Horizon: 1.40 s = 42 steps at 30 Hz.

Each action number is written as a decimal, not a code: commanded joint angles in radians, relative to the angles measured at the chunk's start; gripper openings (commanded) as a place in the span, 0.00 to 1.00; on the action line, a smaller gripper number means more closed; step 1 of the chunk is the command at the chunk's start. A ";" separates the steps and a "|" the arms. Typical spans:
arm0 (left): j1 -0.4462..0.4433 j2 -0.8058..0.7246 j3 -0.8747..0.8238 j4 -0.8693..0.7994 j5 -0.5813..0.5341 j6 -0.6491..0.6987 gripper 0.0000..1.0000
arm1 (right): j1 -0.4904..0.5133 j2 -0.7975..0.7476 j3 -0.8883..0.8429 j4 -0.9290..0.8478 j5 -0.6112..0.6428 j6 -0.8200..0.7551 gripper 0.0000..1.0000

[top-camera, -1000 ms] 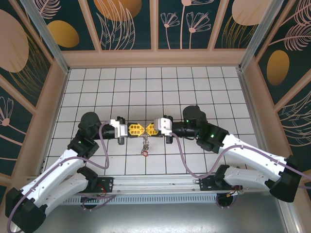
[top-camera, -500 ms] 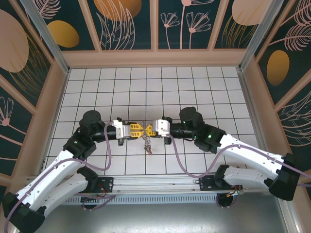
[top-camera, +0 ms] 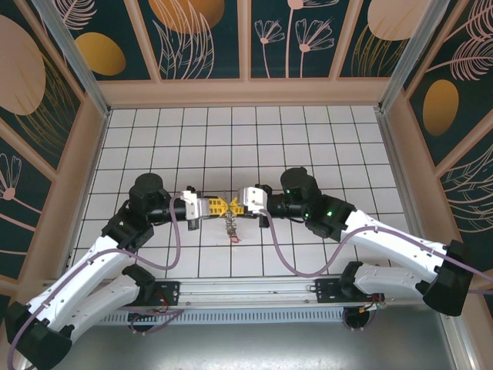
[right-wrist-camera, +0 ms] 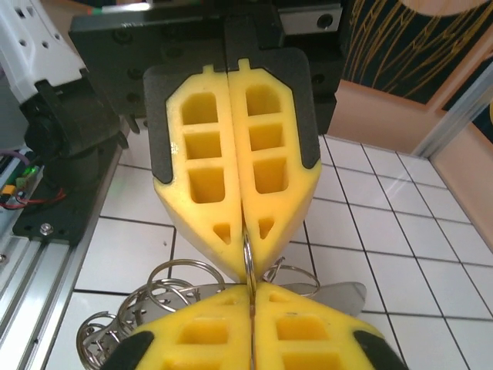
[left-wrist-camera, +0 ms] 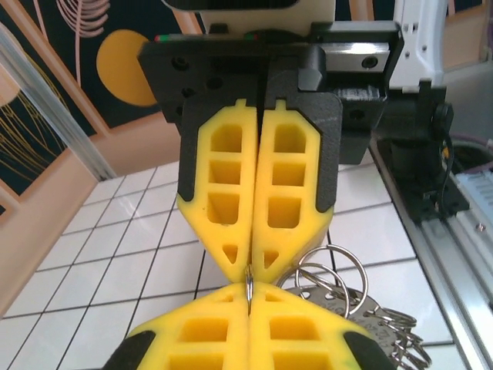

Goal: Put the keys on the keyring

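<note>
Left wrist view: the left gripper is closed hard, its yellow fingers pressed together on a thin strand of wire, which reads as the keyring seen edge-on. Nose to nose with it, the right gripper is likewise clamped on the same strand. The two tips all but touch, and the wire runs through both seams. Just below the meeting point and off to one side, small split rings and the keys hang in a loose bunch; how many keys there are cannot be told. From the right wrist the same bunch spills out beneath the tips, with one flat blade poking out on the opposite side. From above, the bunch dangles straight under the joined tips, a red tag at its lowest end, well above the tiled table. It does not touch the tiles.

The step in hand looks like threading: both arms hold the keyring between them while the keys hang from it. Whether every key is on is unclear. The next move likely calls for one gripper to hold fast while the other lets go and takes a fresh grip further along. That shift should be small and careful, since the thin wire could slip from a seam or twist and drop the bunch.
</note>
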 commanded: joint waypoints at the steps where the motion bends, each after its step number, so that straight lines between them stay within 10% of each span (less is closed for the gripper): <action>1: -0.005 -0.037 -0.050 0.271 0.048 -0.154 0.00 | 0.000 -0.048 -0.021 0.115 -0.096 0.042 0.11; 26: -0.005 0.022 -0.107 0.717 0.132 -0.465 0.00 | -0.015 -0.043 -0.127 0.425 -0.104 0.233 0.19; 32: -0.003 0.025 -0.112 0.721 0.143 -0.464 0.00 | -0.014 -0.034 -0.112 0.411 -0.144 0.222 0.00; 42: -0.003 -0.085 -0.013 0.153 -0.060 -0.095 0.33 | -0.009 -0.066 -0.040 0.161 -0.015 0.078 0.00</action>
